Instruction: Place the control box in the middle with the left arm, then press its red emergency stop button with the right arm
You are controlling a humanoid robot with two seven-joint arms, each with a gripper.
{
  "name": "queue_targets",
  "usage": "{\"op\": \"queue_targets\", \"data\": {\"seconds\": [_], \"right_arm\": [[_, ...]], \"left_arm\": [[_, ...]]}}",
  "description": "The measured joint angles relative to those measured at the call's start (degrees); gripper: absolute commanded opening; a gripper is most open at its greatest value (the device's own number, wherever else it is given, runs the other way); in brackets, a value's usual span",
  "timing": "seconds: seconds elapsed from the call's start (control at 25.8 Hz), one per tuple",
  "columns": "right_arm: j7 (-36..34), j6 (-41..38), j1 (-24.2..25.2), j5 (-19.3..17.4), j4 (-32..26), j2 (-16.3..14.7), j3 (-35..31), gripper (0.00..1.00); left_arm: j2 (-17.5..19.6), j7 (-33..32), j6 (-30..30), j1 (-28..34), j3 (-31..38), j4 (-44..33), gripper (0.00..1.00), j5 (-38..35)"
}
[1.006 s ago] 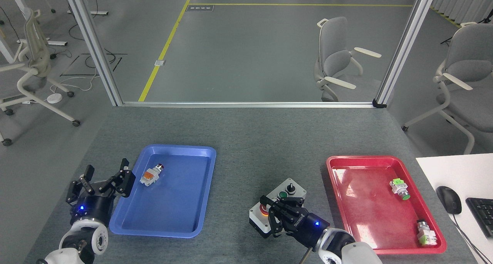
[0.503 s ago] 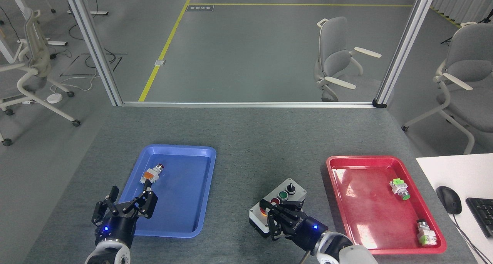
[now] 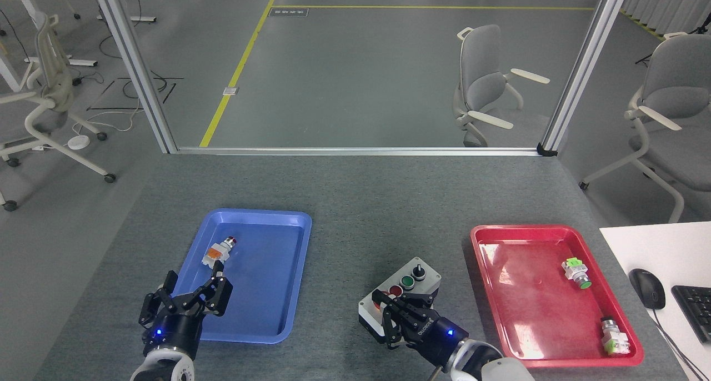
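Observation:
The control box (image 3: 404,288) lies on the grey felt tabletop (image 3: 355,203) between the two trays, turned diagonally. Its black knob, green button and small red button show on the light grey top. Only a red and yellow sliver of the red emergency stop button (image 3: 377,302) shows at the box's near end, under the fingers of my right gripper (image 3: 401,313). That gripper is dark and seen lengthwise from above over the near end of the box. My left gripper (image 3: 191,292) is open and holds nothing, over the near left corner of the blue tray (image 3: 266,325).
A loose orange-bodied switch (image 3: 218,251) lies in the blue tray just beyond my left gripper. The red tray (image 3: 533,292) at the right holds two small green-marked switches. A white desk with a mouse (image 3: 646,287) and a keyboard stands at the far right.
My left gripper has moved right and nearer, from outside the blue tray to over its near left corner. My right gripper has moved down slightly, uncovering the small red button.

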Motion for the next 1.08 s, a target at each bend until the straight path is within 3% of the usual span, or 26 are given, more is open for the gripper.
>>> {"op": "queue_targets", "data": {"seconds": [0.23,0.35,0.43,0.46,0.54,0.58,0.62,0.66,1.08], "right_arm": [[-0.65,1.98,0.08,-0.50,0.19,0.37,-0.32,0.00],[0.35,6.07,-0.08,-2.40,-0.70,0.46,-1.22,0.00],[-3.03,8.29,-0.41,-3.81,-2.04,0.50,-2.08,0.04],[-5.26,8.75,-0.67,-4.35,-2.75,0.47,-2.66,0.25],[-7.96,9.70,-0.74,-5.08,-4.10,0.12,-4.42,0.47],[-9.01,10.24,-0.94,-5.31,-4.72,-0.04,-5.51,0.64],[-9.64,10.80,-1.00,-5.45,-5.09,-0.21,-6.45,0.87],[-9.96,12.02,-0.96,-5.54,-5.37,-0.43,-7.50,0.98],[-10.89,23.63,-0.96,-5.80,-6.53,-3.48,-17.30,0.98]], "left_arm": [[-0.05,0.00,0.00,-0.03,0.00,-0.05,0.99,0.01],[-0.06,0.00,0.00,-0.03,0.00,-0.06,0.99,0.01],[-0.06,0.00,0.00,-0.03,0.00,-0.06,0.99,0.01],[-0.06,0.00,0.00,-0.03,0.00,-0.06,0.99,0.01],[-0.07,0.00,0.00,-0.03,0.00,-0.06,0.99,0.01],[-0.08,0.00,0.00,-0.03,0.00,-0.06,0.99,0.01],[-0.08,0.00,0.00,-0.03,0.00,-0.06,0.99,0.01],[-0.08,0.00,0.00,-0.03,0.00,-0.06,0.99,0.01],[-0.09,0.07,0.00,-0.03,0.00,0.02,0.99,0.06]]}}
